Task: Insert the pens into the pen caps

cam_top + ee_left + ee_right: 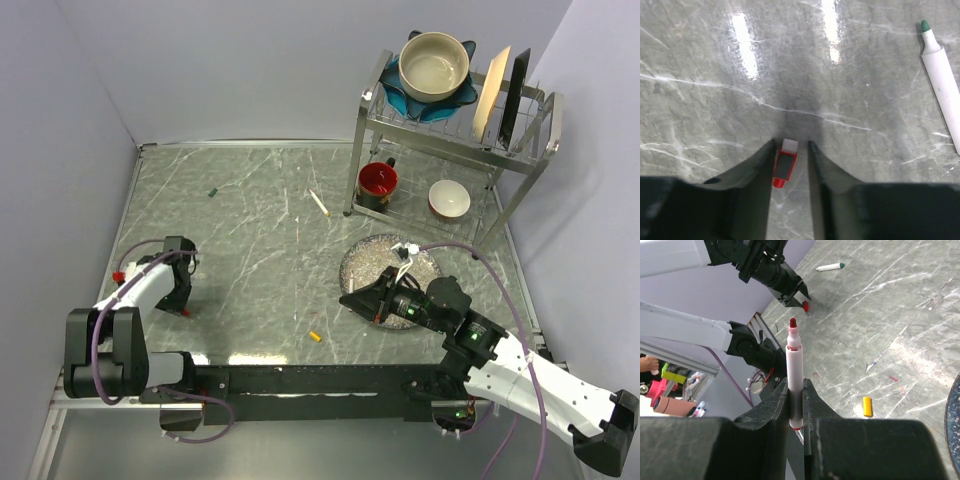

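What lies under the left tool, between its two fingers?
A small red plastic cap with a white end lies on the grey marble table, between the dark fingers of the left tool. Its underside is hidden; whether the fingers touch it cannot be told.

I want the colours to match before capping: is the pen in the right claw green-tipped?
No, the pen clamped in the right claw has a red tip.

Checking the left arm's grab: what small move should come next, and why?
Probably close the left pincer on the red cap: it lies between the jaws, a gap showing on one side, while the right pincer grips the red-tipped pen.
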Motion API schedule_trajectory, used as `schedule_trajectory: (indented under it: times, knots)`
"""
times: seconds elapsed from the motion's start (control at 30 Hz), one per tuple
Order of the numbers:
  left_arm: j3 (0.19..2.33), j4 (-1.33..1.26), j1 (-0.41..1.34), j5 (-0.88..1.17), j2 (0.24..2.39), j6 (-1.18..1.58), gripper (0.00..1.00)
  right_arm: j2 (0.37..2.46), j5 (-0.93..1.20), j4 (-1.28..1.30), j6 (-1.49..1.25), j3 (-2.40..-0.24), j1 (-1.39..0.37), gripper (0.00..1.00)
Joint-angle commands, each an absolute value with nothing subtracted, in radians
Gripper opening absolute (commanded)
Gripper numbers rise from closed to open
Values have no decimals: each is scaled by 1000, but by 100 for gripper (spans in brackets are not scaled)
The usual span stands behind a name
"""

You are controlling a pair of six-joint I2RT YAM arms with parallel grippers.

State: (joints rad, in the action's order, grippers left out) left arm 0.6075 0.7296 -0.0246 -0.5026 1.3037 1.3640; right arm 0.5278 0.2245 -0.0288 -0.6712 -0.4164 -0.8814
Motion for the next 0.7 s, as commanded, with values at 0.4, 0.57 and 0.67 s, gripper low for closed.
schedule_trajectory:
  times: [0.4,0.57,0.67]
  knots:
    - [581,579,-28,-217,879,1119,1,603,256,-74,-657,-439,-887,0]
    - [520,364,-26,160,582,930,1,666,279,-115,-650,-443,-887,0]
    - [440,169,-26,396,451,957,1,715,351,-195,-658,-434,-887,0]
